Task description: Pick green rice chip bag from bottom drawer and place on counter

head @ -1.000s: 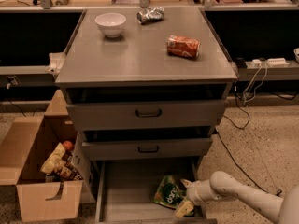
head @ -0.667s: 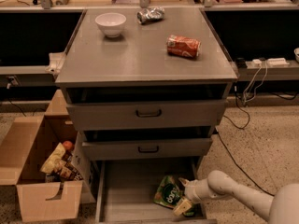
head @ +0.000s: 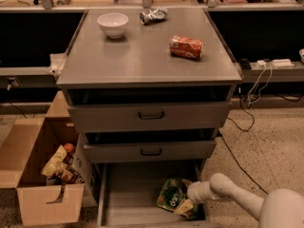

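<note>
Down in the bottom drawer [head: 130, 196], which is pulled out toward the near edge so that its floor is open from above, the green rice chip bag [head: 171, 197] lies at the right side, its dark round logo facing up. The gripper [head: 186, 207] is low inside the drawer at the bag's right near corner, touching or overlapping it, with the pale arm reaching in from the right. That is probably because the two upper drawers [head: 151, 115] hang over the far part of the tray and leave only the near opening free. The gripper has not yet closed on the bag.

I judge the step in hand to be the grasp itself; the bag is not yet lifted. On the table [head: 137, 61] above, a white bowl [head: 112, 24] sits far left, a crumpled silver wrapper [head: 153, 14] at the far edge and an orange-red can [head: 186, 47] right of centre. The bare near part looks the natural place for the bag. A cardboard box [head: 28, 175] of snacks stands on the floor at left.
</note>
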{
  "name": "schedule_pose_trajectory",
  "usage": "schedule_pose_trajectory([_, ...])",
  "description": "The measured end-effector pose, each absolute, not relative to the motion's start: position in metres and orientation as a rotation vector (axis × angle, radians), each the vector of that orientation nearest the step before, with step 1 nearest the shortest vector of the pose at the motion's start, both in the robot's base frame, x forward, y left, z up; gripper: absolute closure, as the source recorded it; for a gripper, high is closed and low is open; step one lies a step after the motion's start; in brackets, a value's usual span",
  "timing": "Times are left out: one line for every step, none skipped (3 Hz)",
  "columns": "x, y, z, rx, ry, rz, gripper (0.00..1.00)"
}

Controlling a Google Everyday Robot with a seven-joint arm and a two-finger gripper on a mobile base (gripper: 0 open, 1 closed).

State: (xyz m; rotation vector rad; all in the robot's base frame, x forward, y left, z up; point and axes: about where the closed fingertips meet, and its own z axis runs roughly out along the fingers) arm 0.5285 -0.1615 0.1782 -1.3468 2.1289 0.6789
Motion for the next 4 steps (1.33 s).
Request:
schedule_pose_trajectory([0.542,-0.164,0.158,-1.312,2.133,0.691,0.18])
schedule_pose_trajectory([0.550,-0.161,0.138,-1.298,2.131,0.725,0.41])
schedule_pose_trajectory([0.556,-0.156,0.130,-1.277,2.098,0.790,0.65])
schedule_pose_trajectory([0.554,-0.153,0.189,-1.281,1.901,0.876,0.96])
